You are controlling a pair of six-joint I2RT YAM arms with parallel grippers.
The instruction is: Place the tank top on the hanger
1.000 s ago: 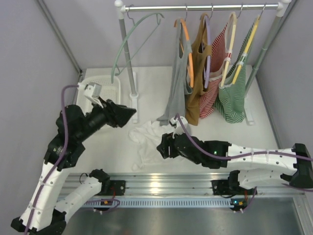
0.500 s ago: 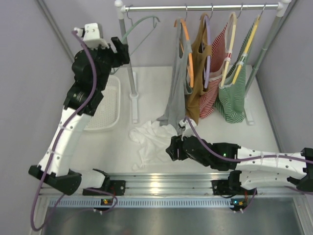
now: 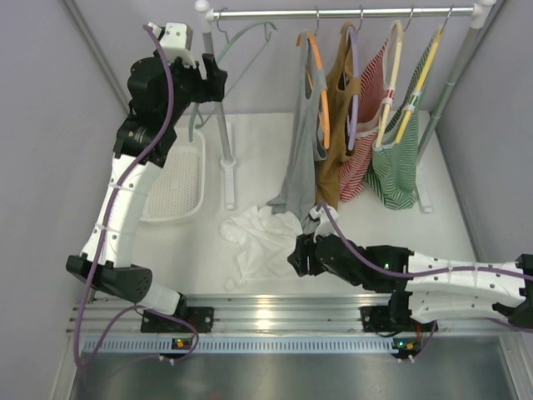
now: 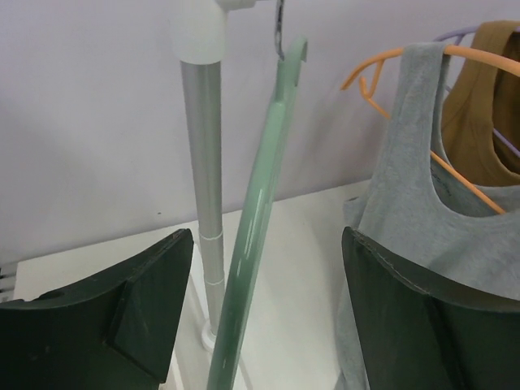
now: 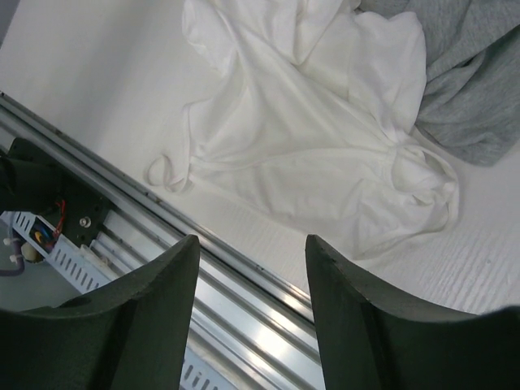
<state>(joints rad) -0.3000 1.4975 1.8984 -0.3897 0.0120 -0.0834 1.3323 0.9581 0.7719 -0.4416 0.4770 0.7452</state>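
Reaching for the hanger [image 3: 240, 37] on the rail [image 3: 375, 12], my left claw [image 3: 215, 82] stands high, while my right claw [image 3: 296, 254] hovers just beside the tank top [image 3: 254, 237], crumpled on the table [image 3: 266, 150].

Left wrist view: jaws spread wide and empty, with the hanger [image 4: 258, 211] hanging between them, untouched.

Right wrist view: jaws apart and empty, with the tank top [image 5: 309, 138] just ahead.

Next, I judge, the left claw must close on the hanger's arm and unhook it.
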